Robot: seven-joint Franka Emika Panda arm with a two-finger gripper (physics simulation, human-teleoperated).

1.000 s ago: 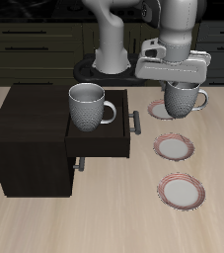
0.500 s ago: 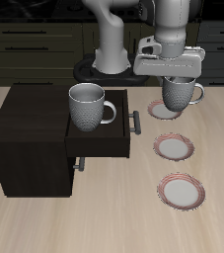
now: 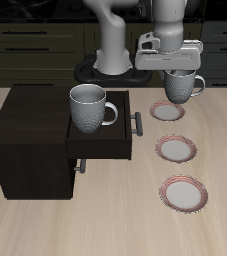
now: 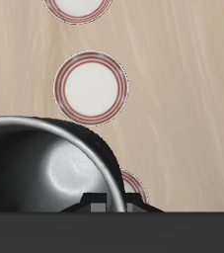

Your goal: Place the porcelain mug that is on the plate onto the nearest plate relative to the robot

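In pincer [image 3: 179, 78]: rounded speckled mug [image 3: 180, 87].

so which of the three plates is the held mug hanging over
The plate farthest back, closest to the robot's base. The porcelain mug, lifted in the gripper, hangs above it; the other two plates sit nearer the table's front edge.

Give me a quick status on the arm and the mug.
End effector shut on mug, mug lifted clear of the plate farthest back. Two more plates nearer the front. Nothing in the way.
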